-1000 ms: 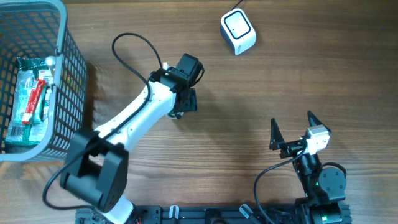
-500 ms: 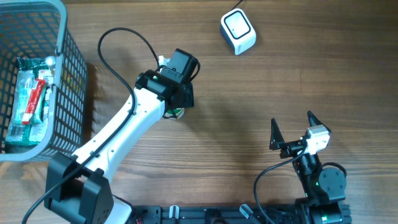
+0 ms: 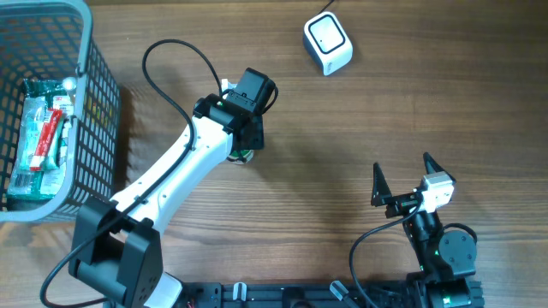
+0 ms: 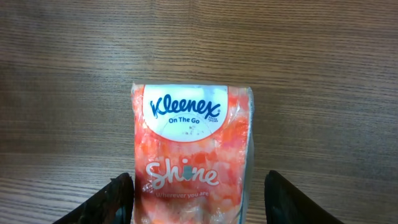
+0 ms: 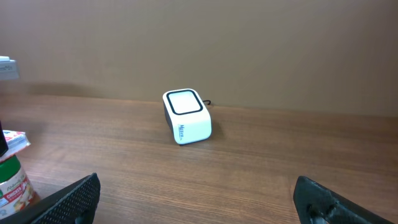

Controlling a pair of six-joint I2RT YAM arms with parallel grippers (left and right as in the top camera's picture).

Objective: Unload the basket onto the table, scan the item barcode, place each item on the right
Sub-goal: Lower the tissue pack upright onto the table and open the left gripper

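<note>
Straddling the orange-and-white plastic Kleenex tissue pack point(image 4: 193, 143) with the left tool point(image 4: 199, 179): black fingers partway open on either side, small gap at the pack's right edge, no grip visible. Found that pack label-up on a green-lidded jar on the brown wooden worktop point(image 4: 323, 74). Noted the white box-shaped scanner point(image 3: 328, 44) well apart, toward the far edge. Saw the right tool point(image 3: 402, 164) spread wide and empty. Spotted the grey wire basket point(image 3: 98, 77) at far left, packets inside.
</note>
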